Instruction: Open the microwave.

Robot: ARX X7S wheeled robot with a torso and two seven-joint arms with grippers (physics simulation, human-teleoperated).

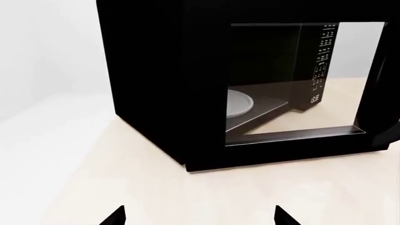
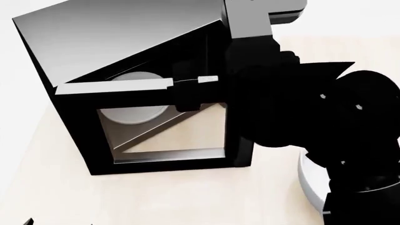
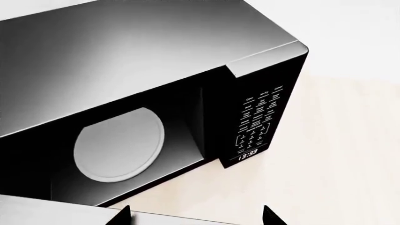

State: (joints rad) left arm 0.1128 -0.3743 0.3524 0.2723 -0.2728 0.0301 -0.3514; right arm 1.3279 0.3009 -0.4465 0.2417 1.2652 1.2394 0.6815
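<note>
The black microwave [image 2: 125, 42] stands on the pale table with its glass-windowed door [image 2: 166, 161] swung partly open toward me. Inside lies a pale round plate [image 3: 119, 144], beside the button panel [image 3: 256, 123] with its clock. My right gripper [image 3: 196, 218] is open and hovers over the door's light top edge [image 3: 56, 213], with nothing held. In the head view my right arm [image 2: 300, 108] hides the microwave's right side. My left gripper [image 1: 200, 216] is open and empty, low over the table. It faces the microwave's side and the door [image 1: 281, 157], a short way off.
The pale tabletop [image 2: 187, 197] runs in front of the microwave and to both sides. A grey round rim [image 2: 306, 183] shows partly behind my right arm. A white wall [image 1: 44, 42] lies behind the table.
</note>
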